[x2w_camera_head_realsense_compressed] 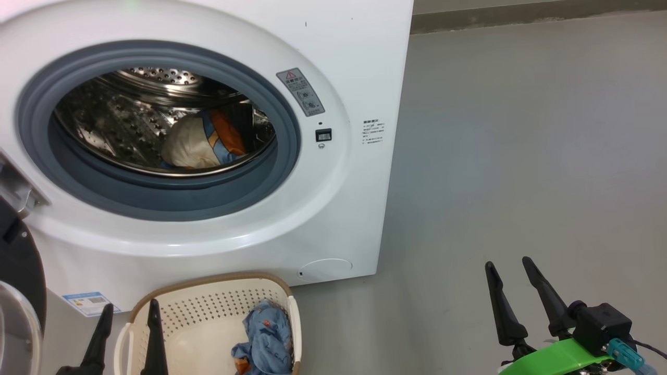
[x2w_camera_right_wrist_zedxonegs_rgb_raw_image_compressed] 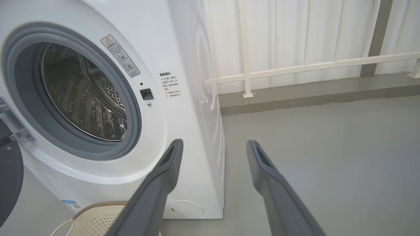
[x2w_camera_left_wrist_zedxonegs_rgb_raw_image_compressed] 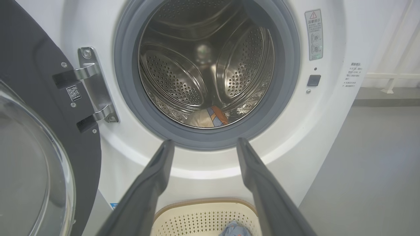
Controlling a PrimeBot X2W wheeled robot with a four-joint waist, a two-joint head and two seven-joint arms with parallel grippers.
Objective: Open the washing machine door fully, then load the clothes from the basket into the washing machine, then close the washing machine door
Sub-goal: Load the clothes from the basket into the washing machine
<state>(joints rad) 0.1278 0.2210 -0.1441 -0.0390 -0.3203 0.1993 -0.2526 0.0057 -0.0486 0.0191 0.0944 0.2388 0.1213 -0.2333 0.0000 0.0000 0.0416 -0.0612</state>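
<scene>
Step in hand: loading, likely half done.
- Washing machine door (x2w_camera_head_realsense_compressed: 21,255): hanging open, left of the left pincer (x2w_camera_head_realsense_compressed: 130,306).
- Cream garment (x2w_camera_head_realsense_compressed: 195,140): lying inside the washing machine (x2w_camera_head_realsense_compressed: 354,52), ahead of and above it.
- Light blue garment (x2w_camera_head_realsense_compressed: 266,338): lying in the basket (x2w_camera_head_realsense_compressed: 208,281), just right of it.
- Left pincer and right pincer (x2w_camera_head_realsense_compressed: 508,263): both gaping wide, empty.
- Next, probably: left pincer dipping right, nipping the blue cloth.

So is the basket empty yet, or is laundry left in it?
Not empty: a light blue garment lies in the basket; the cream printed garment is already in the drum.
</scene>
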